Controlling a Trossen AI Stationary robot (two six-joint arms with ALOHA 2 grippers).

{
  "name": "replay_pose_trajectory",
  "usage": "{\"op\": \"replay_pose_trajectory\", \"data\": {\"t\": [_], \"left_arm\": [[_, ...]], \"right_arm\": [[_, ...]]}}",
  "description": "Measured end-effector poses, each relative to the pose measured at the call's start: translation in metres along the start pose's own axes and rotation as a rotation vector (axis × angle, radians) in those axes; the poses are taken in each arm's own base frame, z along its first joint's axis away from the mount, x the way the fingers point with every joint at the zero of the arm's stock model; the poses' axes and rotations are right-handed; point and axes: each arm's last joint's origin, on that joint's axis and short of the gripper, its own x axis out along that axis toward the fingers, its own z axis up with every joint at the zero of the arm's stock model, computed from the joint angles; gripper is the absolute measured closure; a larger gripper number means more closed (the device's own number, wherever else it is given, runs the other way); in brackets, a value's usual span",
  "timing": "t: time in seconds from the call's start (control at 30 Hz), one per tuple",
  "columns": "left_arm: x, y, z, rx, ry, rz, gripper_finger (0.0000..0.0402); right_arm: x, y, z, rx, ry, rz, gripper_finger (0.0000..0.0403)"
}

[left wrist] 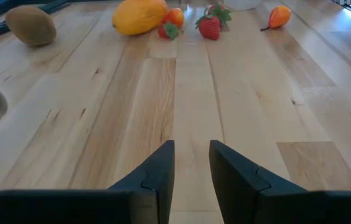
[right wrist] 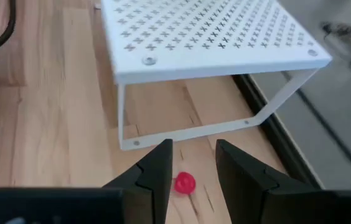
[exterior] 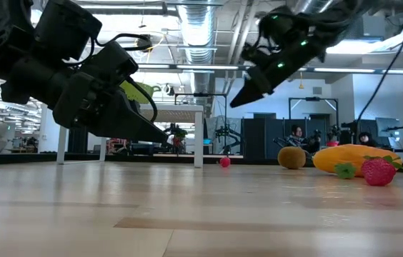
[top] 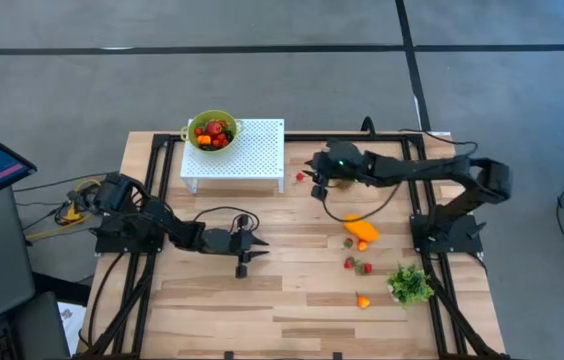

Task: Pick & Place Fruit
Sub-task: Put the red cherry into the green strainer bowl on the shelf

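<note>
Red and round, the small plastic berry (right wrist: 185,183) lies below your right pincer (right wrist: 191,163), whose jaws stand parted and empty; closing off-centre can roll it under the white perforated metal shelf (right wrist: 206,37) ahead.

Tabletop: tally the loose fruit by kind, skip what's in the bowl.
Large elongated orange fruit: 1
Kiwi-like oval: 1
Small berry-sized pieces: 6
Total: 8
</note>
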Motion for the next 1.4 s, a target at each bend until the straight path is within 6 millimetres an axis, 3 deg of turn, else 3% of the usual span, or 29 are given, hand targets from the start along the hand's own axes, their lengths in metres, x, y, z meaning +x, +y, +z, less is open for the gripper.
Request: {"op": "replay_pose_trajectory", "data": {"t": [0.17, 0.33, 0.53, 0.97, 1.4], "left_arm": [[0.0, 0.0, 0.0, 0.0, 0.001, 0.001, 0.0308], [0.0, 0.0, -0.001, 0.001, 0.003, 0.001, 0.0308], [0.0, 0.0, -0.002, 0.004, 0.011, 0.001, 0.0308], [0.0, 0.0, -0.002, 0.004, 0.012, 0.001, 0.0308], [-0.001, 0.0, -0.002, 0.004, 0.011, 0.001, 0.0308]], "right_arm": [[0.023, -0.013, 0.005, 0.038, 0.089, 0.033, 0.0266], [0.051, -0.024, 0.007, 0.06, 0.223, 0.034, 0.0199], [0.077, -0.026, -0.005, 0.024, 0.335, 0.063, 0.0132], [0.11, -0.018, -0.031, 0.024, 0.372, 0.087, 0.0127], [0.107, -0.021, -0.032, 0.027, 0.421, 0.075, 0.0127]]}}
